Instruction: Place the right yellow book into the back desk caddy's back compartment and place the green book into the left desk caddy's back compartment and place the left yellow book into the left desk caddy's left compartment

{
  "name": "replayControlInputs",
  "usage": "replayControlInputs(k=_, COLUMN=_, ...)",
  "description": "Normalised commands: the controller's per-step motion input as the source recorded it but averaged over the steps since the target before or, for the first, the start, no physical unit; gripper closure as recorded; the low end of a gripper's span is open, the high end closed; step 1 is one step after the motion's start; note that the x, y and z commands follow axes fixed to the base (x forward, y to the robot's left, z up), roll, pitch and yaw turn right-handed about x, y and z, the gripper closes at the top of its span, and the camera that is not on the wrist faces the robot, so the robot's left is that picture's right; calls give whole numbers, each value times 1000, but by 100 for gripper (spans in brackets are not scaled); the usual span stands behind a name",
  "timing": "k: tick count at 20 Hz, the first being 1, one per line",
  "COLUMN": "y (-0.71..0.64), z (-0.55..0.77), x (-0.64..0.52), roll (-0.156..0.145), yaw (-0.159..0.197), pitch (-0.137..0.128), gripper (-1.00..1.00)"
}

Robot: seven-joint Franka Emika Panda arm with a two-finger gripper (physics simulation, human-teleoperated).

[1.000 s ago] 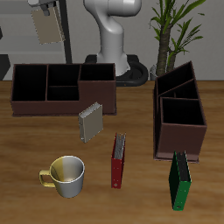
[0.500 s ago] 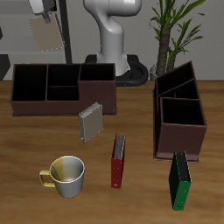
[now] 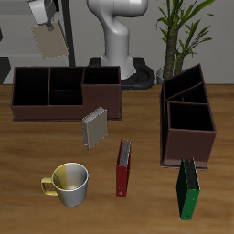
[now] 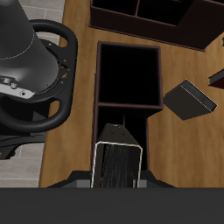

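My hand (image 3: pixel 46 20) pinches the right yellow book (image 3: pixel 48 40), hanging above the back desk caddy (image 3: pixel 64 91); its back compartment (image 4: pixel 129 74) lies directly below.

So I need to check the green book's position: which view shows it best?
The exterior view: the green book stands whole near the table's front edge, just before the left desk caddy. The wrist view does not show it at all.

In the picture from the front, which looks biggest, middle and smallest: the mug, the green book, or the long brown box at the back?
1. Long brown box
2. Mug
3. Green book

The mug and the book look close in size.
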Motion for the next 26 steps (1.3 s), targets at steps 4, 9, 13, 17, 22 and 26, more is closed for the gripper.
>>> replayControlInputs(k=4, y=-17, z=-98, x=-13, roll=8, yaw=-3, pitch=11, gripper=100)
replayControlInputs(k=9, y=-186, z=-2, x=63, roll=-39, yaw=20, pitch=-22, gripper=100)
replayControlInputs(k=13, y=12, z=-105, x=60, roll=20, yaw=11, pitch=-1, gripper=100)
replayControlInputs(k=17, y=323, z=-153, x=49, roll=68, yaw=22, pitch=30, gripper=100)
replayControlInputs(k=22, y=151, z=-43, x=30, roll=28, yaw=15, pitch=15, gripper=100)
replayControlInputs(k=26, y=102, z=-95, x=-16, roll=17, yaw=15, pitch=25, gripper=100)
